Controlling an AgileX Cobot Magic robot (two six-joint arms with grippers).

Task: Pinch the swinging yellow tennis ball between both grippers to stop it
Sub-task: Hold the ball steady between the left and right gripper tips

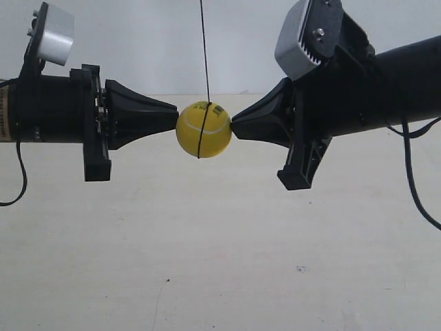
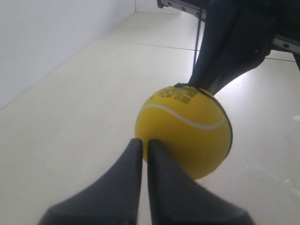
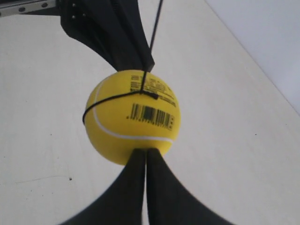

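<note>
Exterior view: yellow tennis ball (image 1: pixel 203 129) hangs on its string (image 1: pixel 204 48) mid-scene, squeezed between both tips. Wrist cams: left gripper (image 2: pixel 143 143) fingers pressed together, right gripper (image 3: pixel 145 152) too, each nose touching the ball.

The string (image 1: pixel 204 48) ran off the exterior view's top edge. The black print (image 3: pixel 152 115) on the yellow tennis ball (image 3: pixel 131 124) was too small to read. The left gripper (image 2: pixel 142 145) and right gripper (image 3: pixel 145 154) were blurred and cut off behind their tips.
</note>
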